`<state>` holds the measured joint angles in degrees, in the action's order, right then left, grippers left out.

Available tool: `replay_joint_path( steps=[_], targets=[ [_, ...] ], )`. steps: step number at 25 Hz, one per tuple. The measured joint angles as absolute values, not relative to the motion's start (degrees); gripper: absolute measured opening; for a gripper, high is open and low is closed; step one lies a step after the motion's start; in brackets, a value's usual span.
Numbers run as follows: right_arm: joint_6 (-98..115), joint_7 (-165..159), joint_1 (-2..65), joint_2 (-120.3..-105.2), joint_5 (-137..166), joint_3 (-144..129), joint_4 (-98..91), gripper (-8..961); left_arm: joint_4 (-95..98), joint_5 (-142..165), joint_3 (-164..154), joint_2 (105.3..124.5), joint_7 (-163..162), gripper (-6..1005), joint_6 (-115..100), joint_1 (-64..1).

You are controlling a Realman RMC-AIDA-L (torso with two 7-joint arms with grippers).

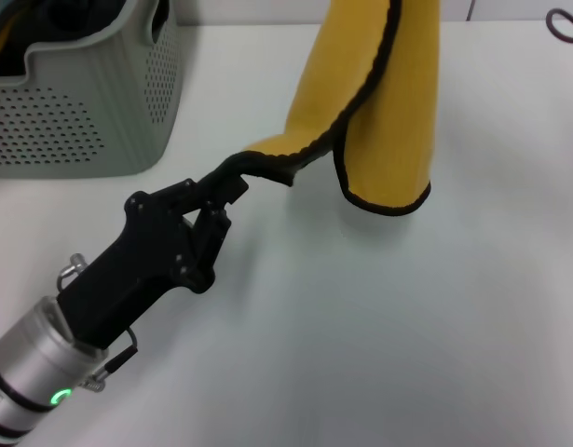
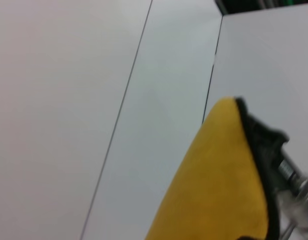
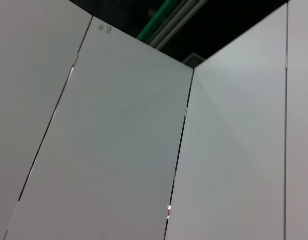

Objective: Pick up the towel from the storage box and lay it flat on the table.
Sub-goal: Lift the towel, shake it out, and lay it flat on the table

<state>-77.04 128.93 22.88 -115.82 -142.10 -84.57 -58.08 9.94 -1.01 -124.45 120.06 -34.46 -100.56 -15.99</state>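
Fingers of the left gripper (image 1: 232, 189) pinched shut on a black-edged corner of the towel (image 1: 379, 102), well above the table (image 1: 379, 335), just right of the storage box (image 1: 81, 102). Rest of towel hangs from above the top edge of the head view, yellow face out, lower fold dangling near the tabletop, right of the pinched corner. What holds the upper part is out of frame; right gripper is shut. Right wrist view shows only wall panels and ceiling. Left wrist view shows yellow cloth with black edging close up against wall panels.

Towel is out of the box, box sits far left on table, something dark inside it, can't identify. Small dark looped object (image 1: 566, 26) at far right edge, unclear what.

Handling judgement: cloth looks light, soft, fully limp, drapes and curls on itself, no stiffness to keep shape. Not fragile. Surface looks matte so probably not slippery, but a thin edge pinch could slip if tugged hard. Best hold is at corners on the black edging, two adjacent corners pulled apart so it spreads, then lowered onto open table near and right of the box. Risk: fold stays doubled under when laid, or edge drags against box
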Motion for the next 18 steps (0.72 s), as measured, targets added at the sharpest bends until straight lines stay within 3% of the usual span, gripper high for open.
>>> replay_joint_path(
  steps=[3, 5, 11, 18],
  targets=[
    [-75.56, 124.24, 22.48, -115.67, -139.19, -84.59, -58.2, 6, 9.15, -1.0, -124.45, 119.55, -35.82, 15, -105.51, -16.18],
    [-72.81, 117.63, 22.35, -115.24, -134.36, -83.98, -59.44, 7, 8.4, -0.69, -124.57, 118.24, -38.38, 13, -109.53, -16.58],
    [-71.53, 97.27, 20.25, -114.52, -115.62, -82.06, -69.39, 7, 10.48, 4.42, -124.97, 112.24, -48.01, 3, -116.42, -18.26],
    [-83.94, 85.66, 8.08, -115.01, -107.51, -81.75, -89.97, 6, 27.62, 18.53, -124.52, 106.36, -46.48, 7, -116.83, -12.71]
  ],
)
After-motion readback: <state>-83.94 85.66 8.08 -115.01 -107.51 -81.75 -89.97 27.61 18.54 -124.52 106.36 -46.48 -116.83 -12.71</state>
